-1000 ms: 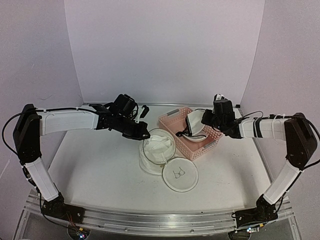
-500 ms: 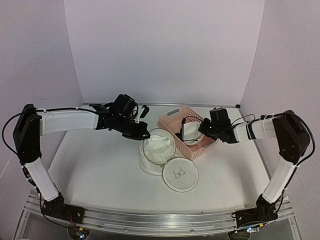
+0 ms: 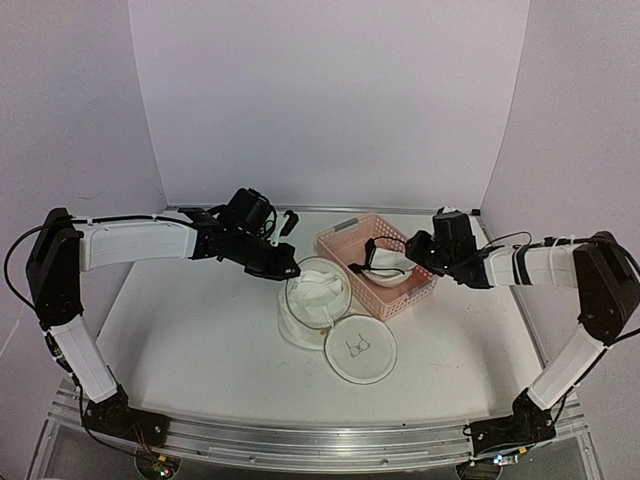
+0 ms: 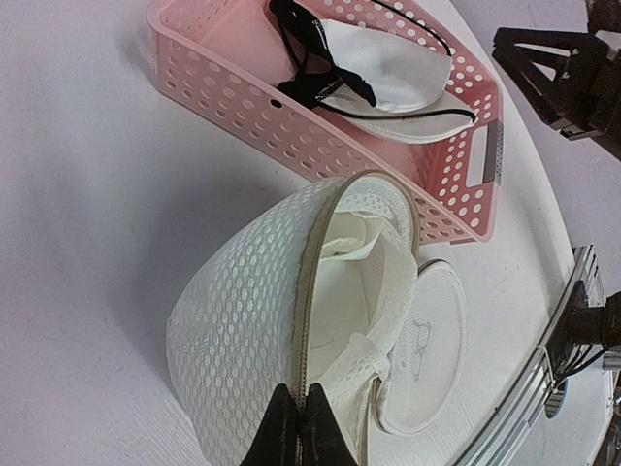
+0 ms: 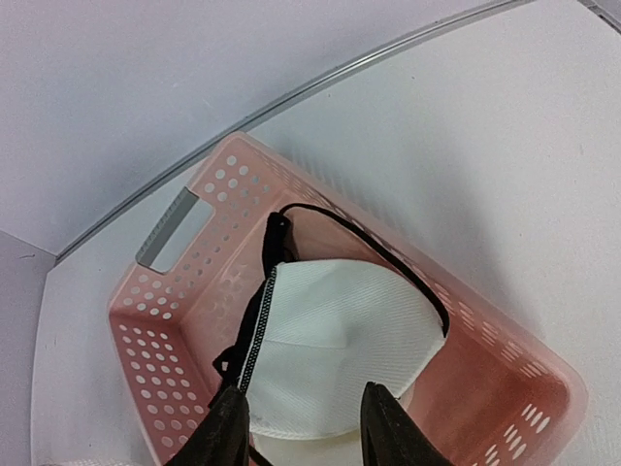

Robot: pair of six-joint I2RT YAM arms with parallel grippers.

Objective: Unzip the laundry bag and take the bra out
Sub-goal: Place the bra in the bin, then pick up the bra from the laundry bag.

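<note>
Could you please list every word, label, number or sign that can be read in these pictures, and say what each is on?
Words, brands, numbers: none can be read in any view.
Sign: one small black bra drawing, with no lettering, on the flat round panel of the laundry bag.

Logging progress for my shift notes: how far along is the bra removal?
Done: laundry bag gapes unzipped; the bra lies in the pink basket. In hand: left tool pinches the bag's zipper edge; right tool stands open over the bra. Left: only releasing the bag.
</note>
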